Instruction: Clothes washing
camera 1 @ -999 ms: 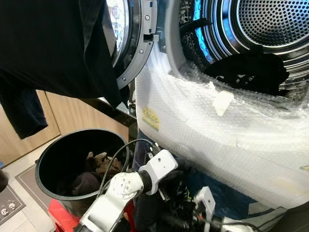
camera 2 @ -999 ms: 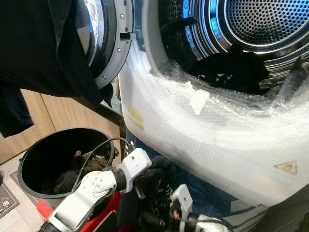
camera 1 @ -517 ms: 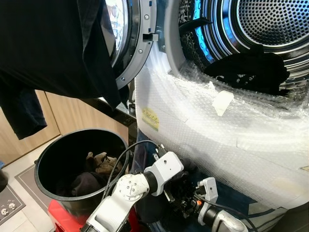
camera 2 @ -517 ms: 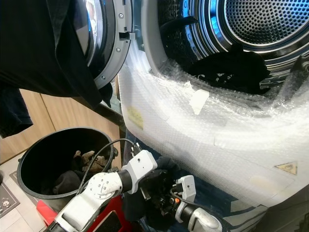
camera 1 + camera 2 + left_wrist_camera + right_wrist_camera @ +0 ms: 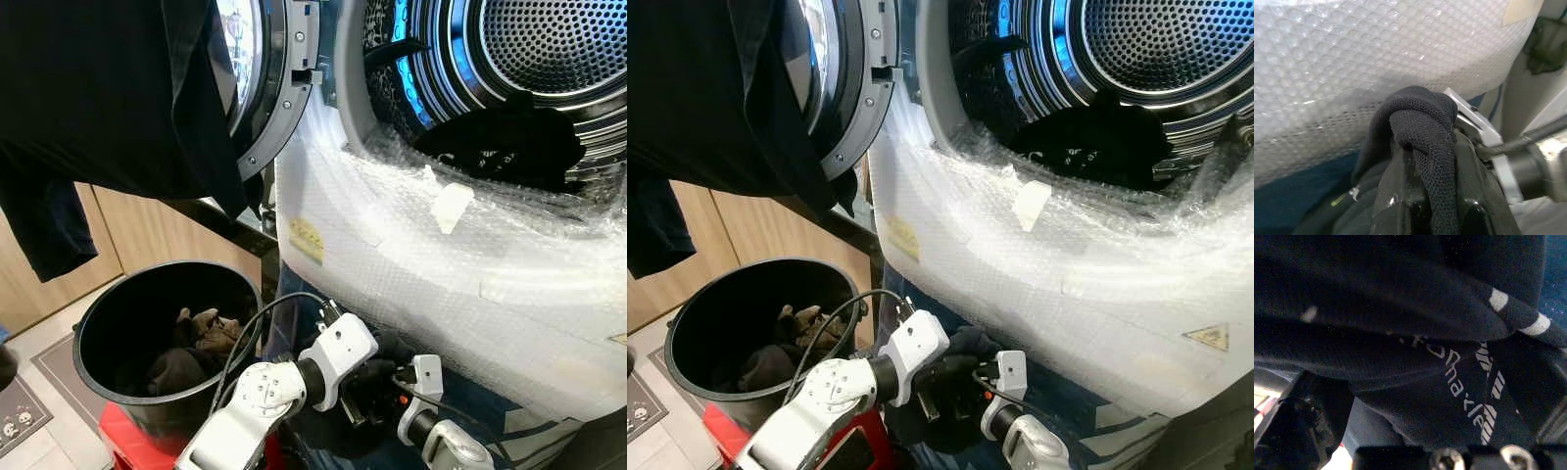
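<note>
Laundry scene seen from the robot's head, looking down at a front-loading washing machine wrapped in white bubble wrap (image 5: 431, 264), which fills the right and centre of the frame. Its round door (image 5: 269, 78) stands open at upper centre, and dark clothes (image 5: 500, 137) lie inside the perforated steel drum (image 5: 549, 44) at upper right. A large black garment (image 5: 108, 108) hangs across the upper left. At lower left, a round black laundry bucket (image 5: 93, 323) holds brown and dark clothes. At bottom centre, both white arms meet low in front of the machine: the left gripper (image 5: 355, 392) has its jaws closed on a bunched black knit garment (image 5: 1422, 127), and the right gripper (image 5: 392, 394) is pressed against the same dark fabric with white lettering (image 5: 1464, 387); whether its jaws are open cannot be told.
</note>
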{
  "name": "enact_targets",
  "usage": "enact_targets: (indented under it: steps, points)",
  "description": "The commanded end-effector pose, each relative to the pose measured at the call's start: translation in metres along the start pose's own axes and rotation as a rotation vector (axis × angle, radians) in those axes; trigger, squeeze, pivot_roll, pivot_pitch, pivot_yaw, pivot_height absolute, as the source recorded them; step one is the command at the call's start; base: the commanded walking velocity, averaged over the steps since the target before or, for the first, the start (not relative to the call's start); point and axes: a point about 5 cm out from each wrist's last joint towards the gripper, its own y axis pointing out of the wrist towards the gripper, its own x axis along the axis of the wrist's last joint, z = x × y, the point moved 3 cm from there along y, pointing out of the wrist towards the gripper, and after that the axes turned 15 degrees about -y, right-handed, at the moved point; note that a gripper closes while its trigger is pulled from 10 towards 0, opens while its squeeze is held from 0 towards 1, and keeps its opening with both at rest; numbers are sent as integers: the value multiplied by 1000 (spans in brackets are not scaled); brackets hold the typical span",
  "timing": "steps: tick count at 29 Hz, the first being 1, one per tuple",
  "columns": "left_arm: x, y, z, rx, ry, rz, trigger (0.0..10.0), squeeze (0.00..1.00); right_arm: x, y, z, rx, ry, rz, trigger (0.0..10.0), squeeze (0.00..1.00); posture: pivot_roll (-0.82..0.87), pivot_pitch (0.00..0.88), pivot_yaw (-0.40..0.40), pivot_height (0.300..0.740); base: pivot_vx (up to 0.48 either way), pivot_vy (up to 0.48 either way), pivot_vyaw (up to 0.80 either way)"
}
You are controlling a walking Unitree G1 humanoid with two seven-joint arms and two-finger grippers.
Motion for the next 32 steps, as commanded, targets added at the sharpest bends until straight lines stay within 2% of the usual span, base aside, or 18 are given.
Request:
enact_targets:
  steps: [1, 4, 9, 12, 15, 16, 17, 18, 19, 21, 29, 32]
  points:
    - [19, 0, -10, -60, 4, -70, 0, 0, 2, 1, -3, -10, 17, -5, 10000, 0, 305, 0, -52, 740, 0, 0, 0]
    - [26, -1, -11, -65, 1, -84, 0, 0, 6, 4, -1, 7, 28, -26, 10000, 0, 308, 0, -51, 740, 0, 0, 0]
    - [44, -1, -11, -68, -94, -168, 0, 0, 10, 7, 1, 9, 48, -60, 10000, 0, 300, 0, -47, 740, 0, 0, 0]
    - [47, -1, -9, -62, -113, -181, 0, 0, 11, 7, 1, 10, 56, -66, 10000, 0, 302, 0, -45, 740, 0, 0, 0]
    - [60, -4, -6, -59, -163, -230, 0, 0, 13, 8, 3, 25, 82, -105, 10000, 0, 303, 0, -38, 740, 0, 0, 0]
    - [63, -5, -6, -60, -179, -243, 0, 0, 15, 7, 3, 20, 101, -125, 8549, 0, 304, 0, -37, 740, 0, 0, 0]
    - [65, -6, -5, -61, -194, -252, 0, 0, 17, 7, 1, 6, 113, -144, 2549, 0, 307, 0, -35, 740, 0, 0, 0]
    - [66, -7, -5, -61, -203, -257, 0, 0, 18, 6, 0, -5, 121, -155, 2549, 0, 306, 0, -33, 740, 0, 0, 0]
    - [67, -7, -4, -61, -214, -261, 0, 0, 18, 6, 0, -5, 111, -159, 0, 0, 299, 4, -27, 740, 0, 0, 0]
    - [67, -7, -3, -59, -224, -262, 0, 0, 19, 7, 1, 3, 85, -160, 0, 0, 292, 7, -24, 740, 0, 0, 0]
    - [70, -7, -2, -60, -264, -261, 0, 0, 37, 8, 14, 118, 140, -282, 0, 0, 289, 9, -19, 740, 0, 0, 0]
    - [71, -7, -1, -50, -260, -255, 0, 0, 36, 8, 21, 167, 123, -271, 0, 0, 288, 20, -14, 740, 0, 0, 0]
